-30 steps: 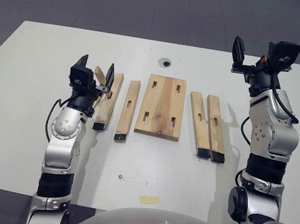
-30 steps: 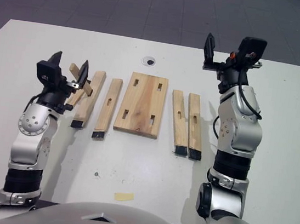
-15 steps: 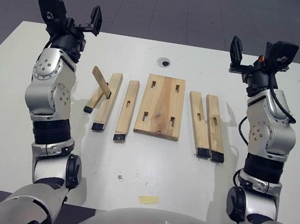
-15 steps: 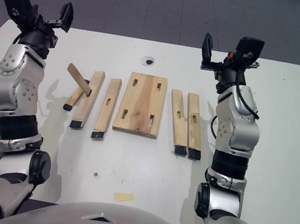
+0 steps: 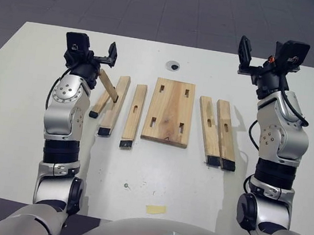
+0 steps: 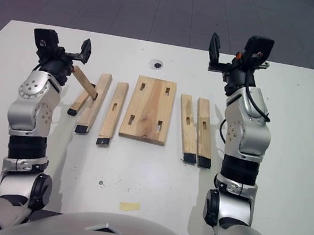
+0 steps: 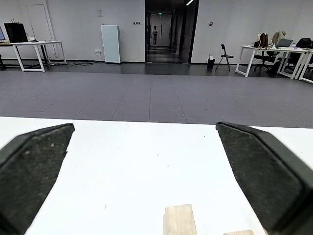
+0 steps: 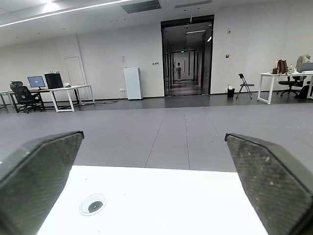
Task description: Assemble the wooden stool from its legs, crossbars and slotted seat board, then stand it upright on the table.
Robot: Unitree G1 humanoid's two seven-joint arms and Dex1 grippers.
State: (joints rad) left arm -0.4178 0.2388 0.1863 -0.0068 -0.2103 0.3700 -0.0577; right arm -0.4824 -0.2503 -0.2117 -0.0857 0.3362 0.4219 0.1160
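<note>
I have both arms raised over the white table (image 5: 29, 77) with nothing gripped. The left gripper (image 5: 94, 51) stands wide open and empty at the far left of the row of parts. From its wrist camera I see the two dark pads (image 7: 29, 171) well apart, with the pale end of a wooden piece (image 7: 179, 220) between them and touching neither. That looks like the far end of the leftmost leg. The short crossbar (image 5: 108, 86) lies tilted across a second short piece (image 5: 96, 106) and the leftmost leg (image 5: 114, 106).

The next leg (image 5: 133, 116) lies beside that one. The slotted seat board (image 5: 169, 111) lies flat in the middle of the table with its four slots facing up. To its right two more legs (image 5: 208, 130) (image 5: 224, 135) lie side by side, dark tips toward me.

The right gripper (image 5: 268, 54) is also spread wide and empty, above the table's far edge and well apart from every part. A round cable port (image 5: 174, 66) sits beyond the board, and a yellow scrap of tape (image 5: 156, 209) lies near me.
</note>
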